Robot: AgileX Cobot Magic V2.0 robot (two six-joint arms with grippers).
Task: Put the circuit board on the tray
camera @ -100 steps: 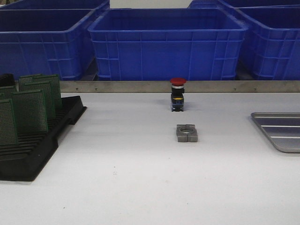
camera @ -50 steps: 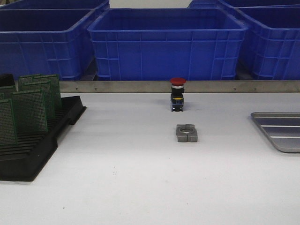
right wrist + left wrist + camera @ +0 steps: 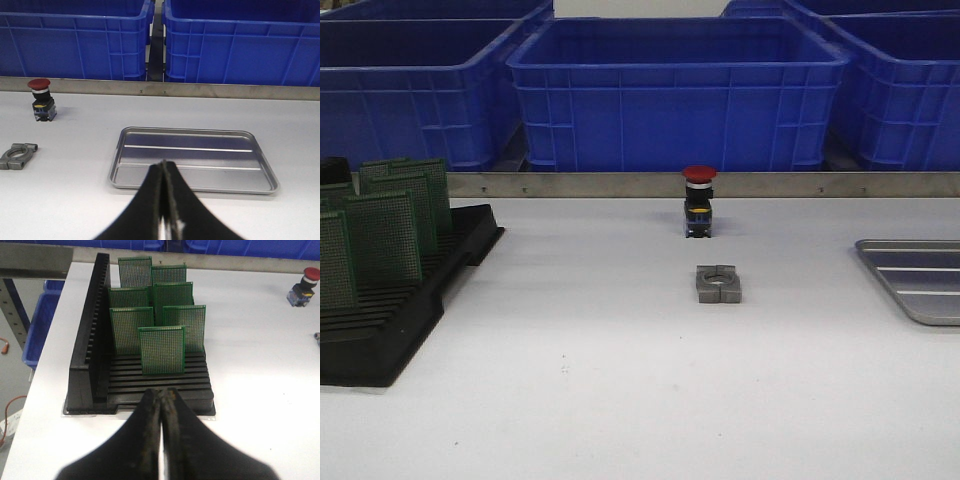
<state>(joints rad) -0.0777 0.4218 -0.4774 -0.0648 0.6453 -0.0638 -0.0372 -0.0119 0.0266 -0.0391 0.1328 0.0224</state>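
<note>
My left gripper [image 3: 161,405], jaws pressed together and empty, sits at frame bottom; just beyond, the nearest circuit board [image 3: 161,350] stands mid-frame in the black rack [image 3: 90,365]. Entering clenched, I'd topple it into its neighbours. My right gripper [image 3: 163,175] is likewise clenched before the tray [image 3: 192,160].

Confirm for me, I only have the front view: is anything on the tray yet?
Observer: No. The right wrist view shows the tray whole, floor bare.
Operator: Grippers? None in my view.
Observer: The left gripper is shut, empty, in front of the black rack.
Operator: The right one?
Observer: The right gripper is also shut and empty, in front of the tray.
Operator: Board count? My view crops the rack.
Observer: Seven circuit boards, all upright in the rack's slots.
</note>
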